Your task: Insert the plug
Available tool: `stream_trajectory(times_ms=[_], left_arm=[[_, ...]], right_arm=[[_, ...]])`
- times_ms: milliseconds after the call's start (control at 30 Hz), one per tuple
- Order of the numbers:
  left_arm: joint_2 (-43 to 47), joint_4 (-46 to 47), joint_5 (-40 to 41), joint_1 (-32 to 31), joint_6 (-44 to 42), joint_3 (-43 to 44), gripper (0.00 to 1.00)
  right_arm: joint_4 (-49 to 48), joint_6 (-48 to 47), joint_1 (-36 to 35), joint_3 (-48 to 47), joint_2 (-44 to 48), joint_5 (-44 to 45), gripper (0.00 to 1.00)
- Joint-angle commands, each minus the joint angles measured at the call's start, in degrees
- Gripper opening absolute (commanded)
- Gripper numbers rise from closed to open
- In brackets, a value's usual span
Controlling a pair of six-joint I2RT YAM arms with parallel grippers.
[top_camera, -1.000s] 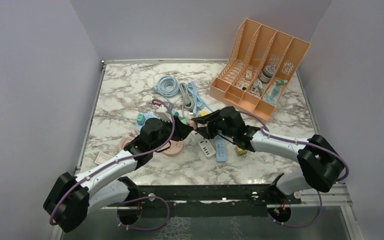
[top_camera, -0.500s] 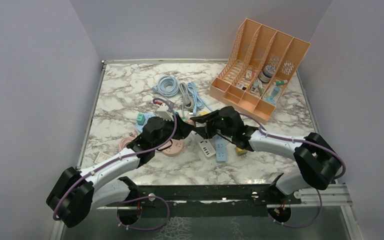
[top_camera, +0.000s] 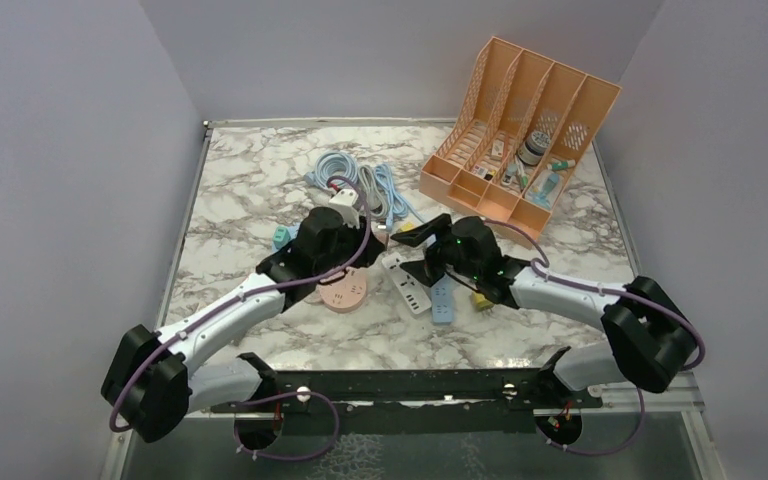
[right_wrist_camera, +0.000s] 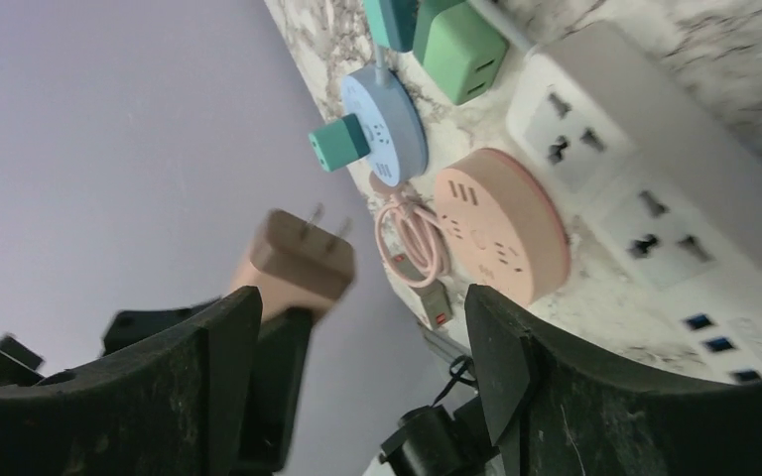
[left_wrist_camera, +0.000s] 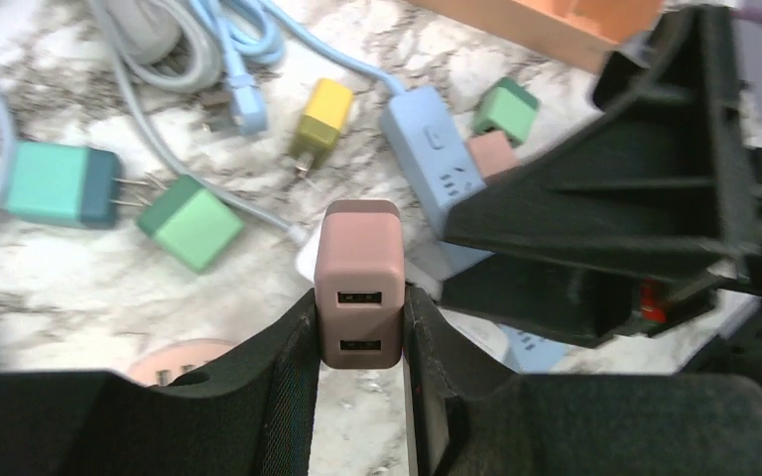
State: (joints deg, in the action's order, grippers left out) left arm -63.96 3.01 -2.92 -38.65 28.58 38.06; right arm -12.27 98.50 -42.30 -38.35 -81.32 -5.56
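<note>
The plug (left_wrist_camera: 359, 283) is a dusty-pink charger block with two USB ports facing the left wrist camera. My left gripper (left_wrist_camera: 359, 322) is shut on its sides and holds it above the table. In the right wrist view the same plug (right_wrist_camera: 293, 263) hangs in the air with its two prongs showing, clear of my right gripper (right_wrist_camera: 362, 307), which stands open and empty just beside it. Below lie a white power strip (right_wrist_camera: 655, 198), a pink round socket (right_wrist_camera: 501, 223) and a blue round socket (right_wrist_camera: 385, 124). Both grippers (top_camera: 375, 243) (top_camera: 415, 242) meet at mid-table.
An orange file organiser (top_camera: 520, 130) stands at the back right. Coiled blue and grey cables (top_camera: 345, 175) lie behind the grippers. A blue power strip (left_wrist_camera: 432, 164), green (left_wrist_camera: 190, 223), teal (left_wrist_camera: 60, 183) and yellow (left_wrist_camera: 319, 114) adapters are scattered under the arms.
My right gripper has opened and let go of the plug. The left arm, still shut on the plug, has shifted toward the back of the table.
</note>
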Motion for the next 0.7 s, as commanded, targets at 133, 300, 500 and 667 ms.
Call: stream_trajectory(times_ms=[133,300,500,667], left_arm=[[-8.9,-26.3,-1.1,6.9,-13.0,16.1,0.0],[-11.2,-32.8,-6.7,15.6,-17.2,22.0,0.0],[-17.9,-39.9,-4.7,21.7,-22.6,27.9,0.0],[-23.2,-43.2,-3.4,23.2,-25.3,30.4,0.0]], right_arm=[[6.9,-15.1,3.0,7.0,13.0,7.1,0.76],[15.0,-21.8,3.0,6.5,20.1,13.1,0.75],[20.4,-23.6,3.1,7.8,26.5,17.4,0.74],[22.9,-24.8,3.0,7.6,28.1,17.6,0.73]])
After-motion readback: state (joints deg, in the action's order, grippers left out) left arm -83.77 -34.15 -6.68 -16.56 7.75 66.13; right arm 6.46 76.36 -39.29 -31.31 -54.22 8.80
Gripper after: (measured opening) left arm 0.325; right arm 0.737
